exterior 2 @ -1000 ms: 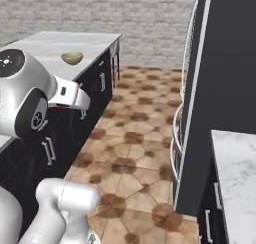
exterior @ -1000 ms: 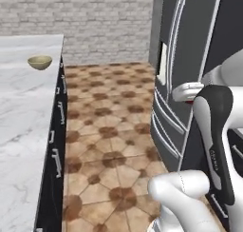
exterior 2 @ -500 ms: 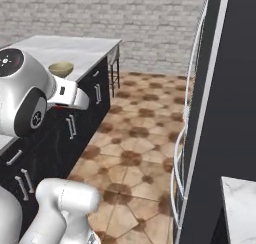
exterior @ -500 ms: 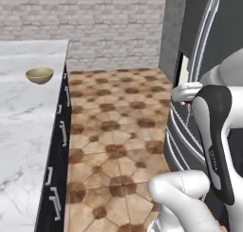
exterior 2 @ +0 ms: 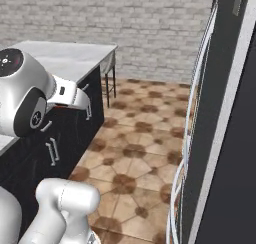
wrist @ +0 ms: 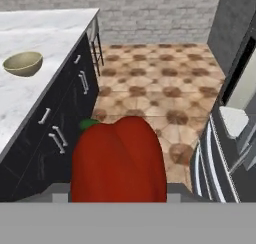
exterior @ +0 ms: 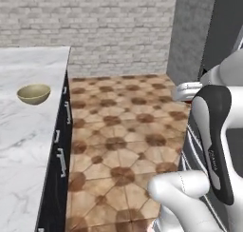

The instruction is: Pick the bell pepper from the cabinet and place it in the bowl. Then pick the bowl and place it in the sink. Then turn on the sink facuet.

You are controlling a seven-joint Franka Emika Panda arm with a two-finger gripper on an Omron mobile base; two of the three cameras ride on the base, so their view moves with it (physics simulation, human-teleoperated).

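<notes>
Worktop (exterior: 28, 145): white marble, lying along the left of the left base view and the hand view; in the right base view its far end is showing pale behind the arm.
Bowl (exterior: 33, 93): tan-yellow, sitting upright on the worktop near its right edge; in the hand view it (wrist: 23, 63) is sitting at the upper left, well apart from the pepper.
Drawer fronts (wrist: 55, 123): black, with short silver handles, running below the worktop edge and facing the floor.
Floor (exterior: 118, 140): brown patterned tiles, stretching between the worktop and the dark fridge.
Brick wall (exterior 2: 110, 23): pale grey, closing the far end of the room.
Bell pepper (wrist: 119, 162): glossy red with a bit of green stem at its upper left, sitting large at the bottom centre of the hand view, right in front of the camera and hanging over the floor beside the drawer fronts.
Tool: its fingertips are being hidden by the pepper in the hand view, so how the jaws are standing cannot be told outright; the pepper is sitting just where they would be closing.
Arm (exterior: 213, 131): white with a dark joint, rising at the right of the left base view.
Fridge (exterior 2: 225, 113): tall and black, standing at the right, with long pale bar handles running down its edge.
</notes>
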